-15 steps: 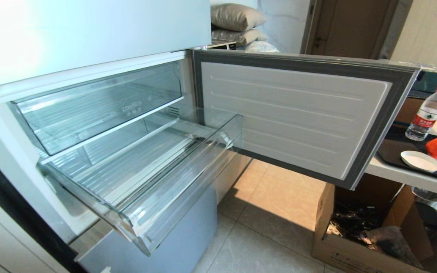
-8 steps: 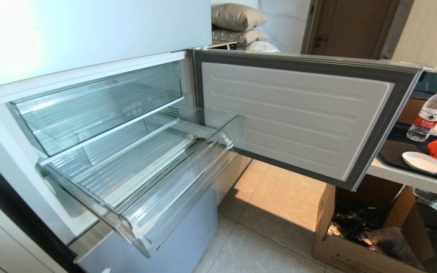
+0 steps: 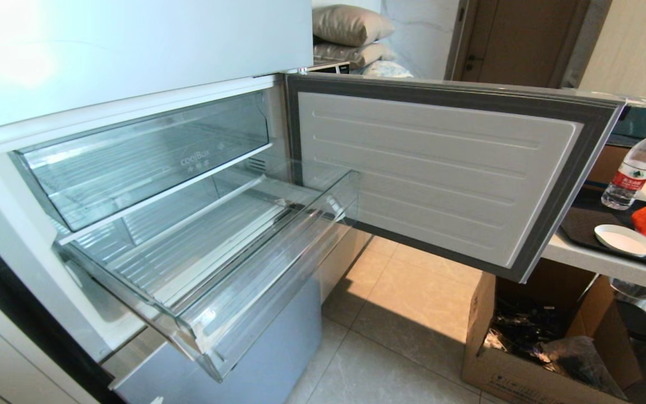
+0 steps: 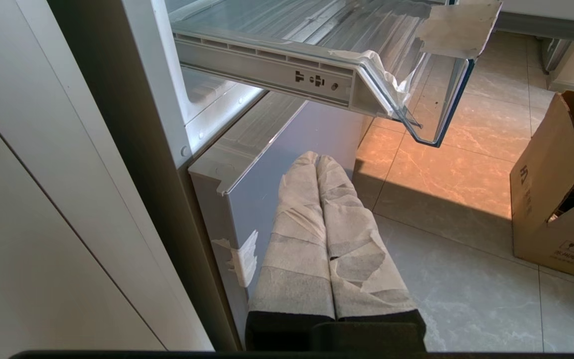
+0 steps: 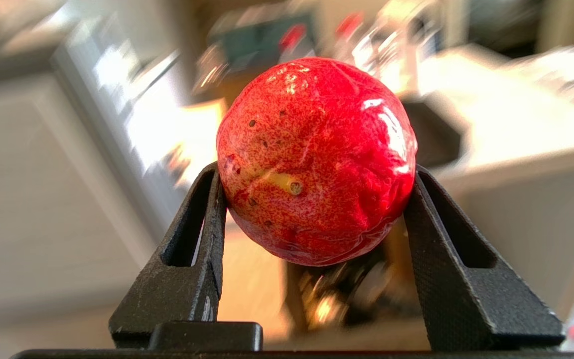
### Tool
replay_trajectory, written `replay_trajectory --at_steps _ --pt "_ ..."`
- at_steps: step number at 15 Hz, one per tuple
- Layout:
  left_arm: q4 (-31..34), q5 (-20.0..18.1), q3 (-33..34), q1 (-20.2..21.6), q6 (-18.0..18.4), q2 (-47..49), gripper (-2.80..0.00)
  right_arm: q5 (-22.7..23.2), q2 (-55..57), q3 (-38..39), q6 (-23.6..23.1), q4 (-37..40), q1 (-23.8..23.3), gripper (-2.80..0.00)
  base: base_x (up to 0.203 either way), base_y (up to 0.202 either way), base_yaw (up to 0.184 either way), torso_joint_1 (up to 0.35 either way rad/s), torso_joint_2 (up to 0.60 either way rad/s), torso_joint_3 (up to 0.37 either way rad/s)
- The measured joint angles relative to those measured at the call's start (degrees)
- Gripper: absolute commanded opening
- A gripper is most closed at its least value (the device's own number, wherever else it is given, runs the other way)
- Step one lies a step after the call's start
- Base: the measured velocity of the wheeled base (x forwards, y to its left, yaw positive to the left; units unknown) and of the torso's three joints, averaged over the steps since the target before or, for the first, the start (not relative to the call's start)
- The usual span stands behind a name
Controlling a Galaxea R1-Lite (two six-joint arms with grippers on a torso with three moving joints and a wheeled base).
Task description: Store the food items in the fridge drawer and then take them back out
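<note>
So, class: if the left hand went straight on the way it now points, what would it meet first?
Probably the lower fridge door panel: the shut left hand points at its grey-blue face, beneath the pulled-out fridge drawer. Depth is unclear, so the gap between them cannot be judged.

Left gripper (image 4: 319,162): two long fingers (image 4: 297,239) wrapped in pale grey-white tape, overlapping strips, wrinkled, edges peeling; black base below the wrap. Right gripper (image 5: 312,199): two matte black plastic fingers (image 5: 195,249), wedge-shaped, each with an elongated slot cut-out, finely textured inner pads, black crossbar at base.
</note>
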Motion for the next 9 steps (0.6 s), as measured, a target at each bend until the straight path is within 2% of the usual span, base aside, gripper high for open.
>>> replay_trajectory --at_steps 2,3,5,9 --pt "0.0 0.0 0.0 0.0 0.0 0.0 -2.8 2.64 6.75 0.07 0.18 -8.87 -7.04 -2.8 0.0 0.0 0.0 0.0 0.0 0.0" --pt "0.0 0.0 0.0 0.0 0.0 0.0 -2.8 3.51 10.06 0.07 0.24 -11.41 -8.94 -2.8 0.0 0.0 0.0 0.0 0.0 0.0" --pt "0.0 0.0 0.0 0.0 0.0 0.0 -2.8 4.16 17.59 -0.01 0.48 -15.21 -10.89 -2.8 0.0 0.0 0.0 0.0 0.0 0.0" --pt "0.0 0.0 0.0 0.01 -0.02 0.0 -2.8 4.52 34.4 -2.25 0.18 -25.34 -11.87 -2.8 0.0 0.0 0.0 0.0 0.0 0.0"
